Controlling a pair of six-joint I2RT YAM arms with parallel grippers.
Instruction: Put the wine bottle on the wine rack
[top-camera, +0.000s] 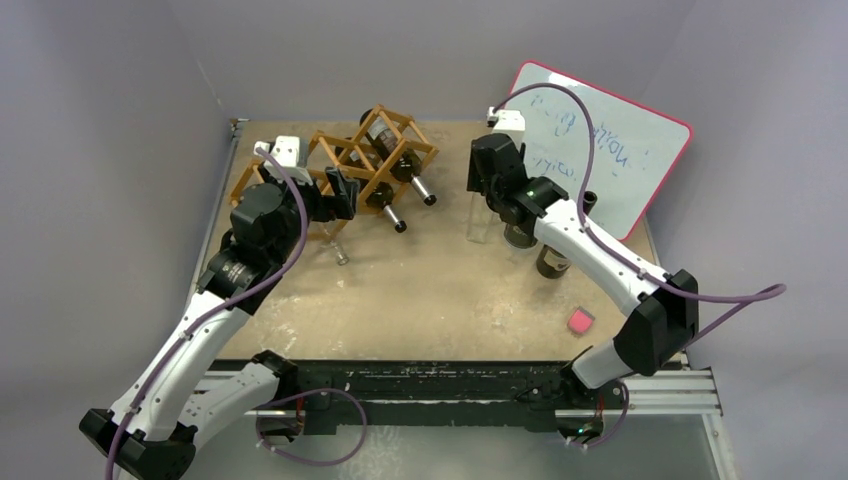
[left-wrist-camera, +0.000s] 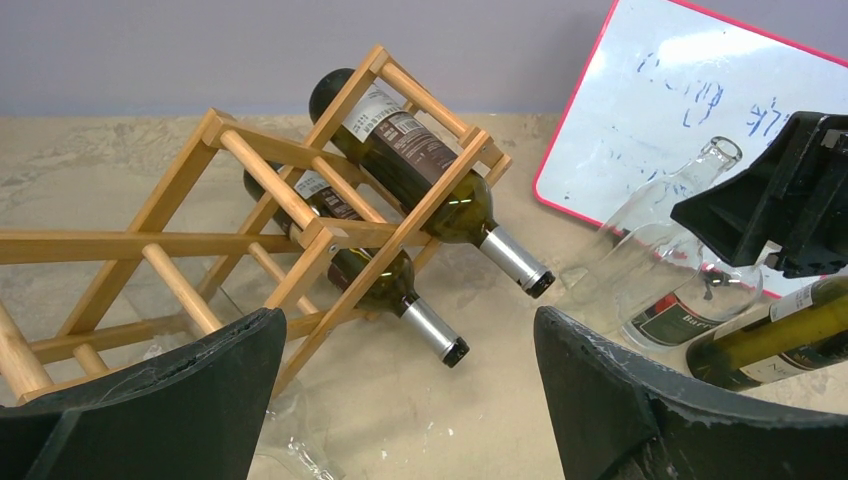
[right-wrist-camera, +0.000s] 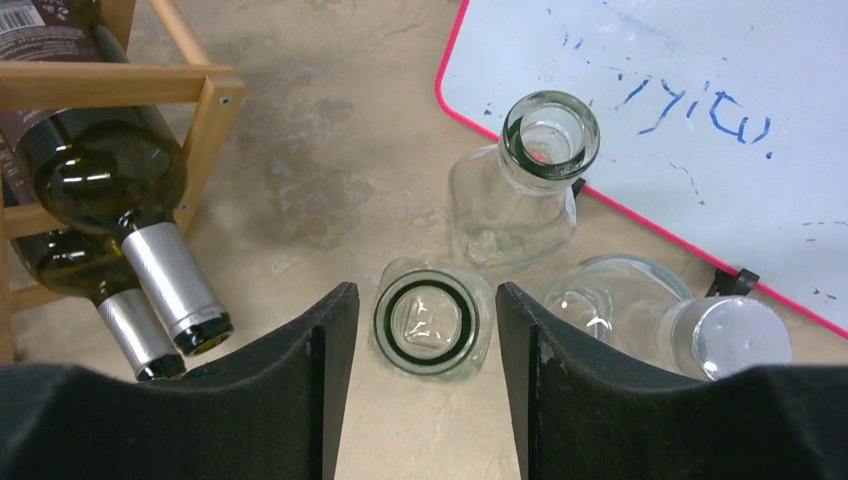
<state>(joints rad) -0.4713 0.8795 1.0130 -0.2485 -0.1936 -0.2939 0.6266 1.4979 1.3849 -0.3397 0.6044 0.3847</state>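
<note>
right wrist view looks straight down on a clear glass bottle standing upright at lower centre of the frame, its round mouth between the two black fingers of the right gripper. the jaws are parted a little wider than the bottle, with a sliver of table showing on the bottle's left side, so nothing is clamped. a second clear bottle stands just above it in the frame, near the red-edged whiteboard at upper right. the wine rack fills the left and centre of the left wrist view, resting on the tan table. an upper dark bottle and a lower dark bottle lie in its cells, necks pointing to lower right. the left gripper hangs wide open along the bottom of that frame, holding nothing, close to the rack.
</note>
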